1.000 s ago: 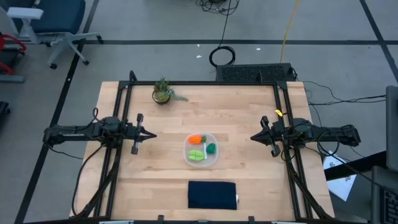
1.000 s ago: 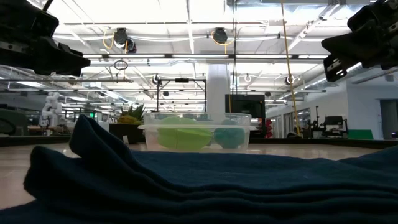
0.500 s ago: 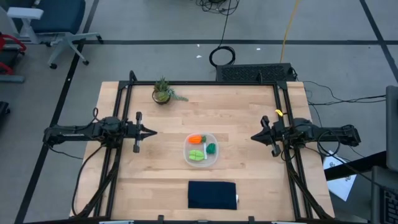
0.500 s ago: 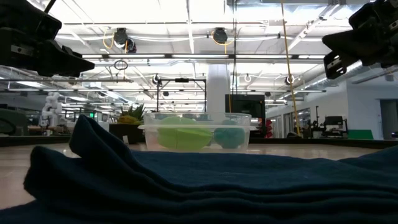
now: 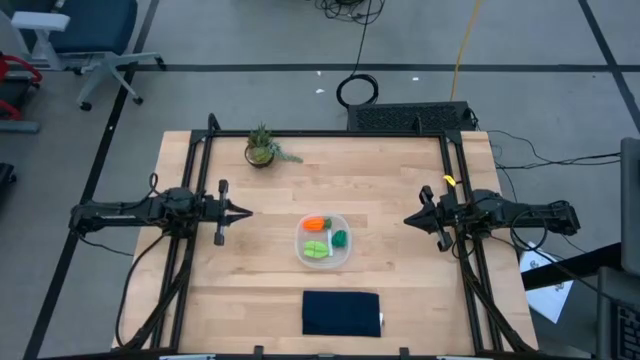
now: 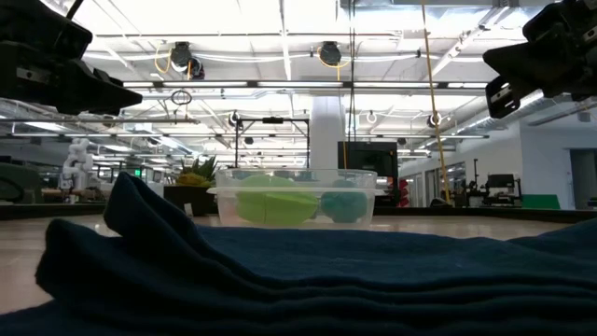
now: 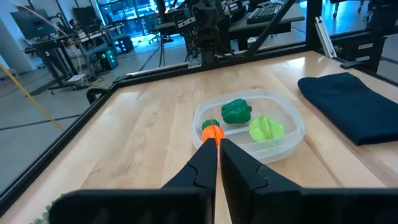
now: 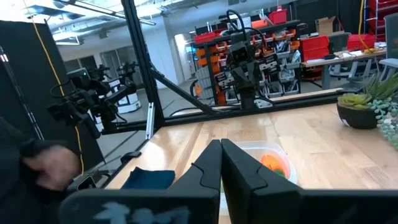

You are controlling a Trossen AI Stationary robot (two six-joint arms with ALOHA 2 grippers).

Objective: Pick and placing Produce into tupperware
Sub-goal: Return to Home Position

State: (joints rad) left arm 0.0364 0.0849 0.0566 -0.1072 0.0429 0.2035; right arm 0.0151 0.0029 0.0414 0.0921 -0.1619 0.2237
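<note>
The clear tupperware (image 5: 322,241) sits at the table's middle and holds all three foods: the orange carrot (image 5: 315,223), the dark green lump (image 5: 340,238) and the light-green leafy piece (image 5: 316,250). The left wrist view shows them inside the tupperware (image 7: 292,134) too: carrot (image 7: 212,131), lump (image 7: 236,111), leafy piece (image 7: 267,129). My left gripper (image 5: 246,213) hovers shut above the table, left of the container. My right gripper (image 5: 406,221) hovers shut to its right. Neither touches anything.
A dark navy folded pad (image 5: 341,312) lies near the table's near edge and fills the low view's foreground (image 6: 308,280). A potted spiky plant (image 5: 262,148) stands at the far left. Black frame rails (image 5: 196,170) run along both sides. A person's blurred hand (image 8: 53,163) shows beyond the table.
</note>
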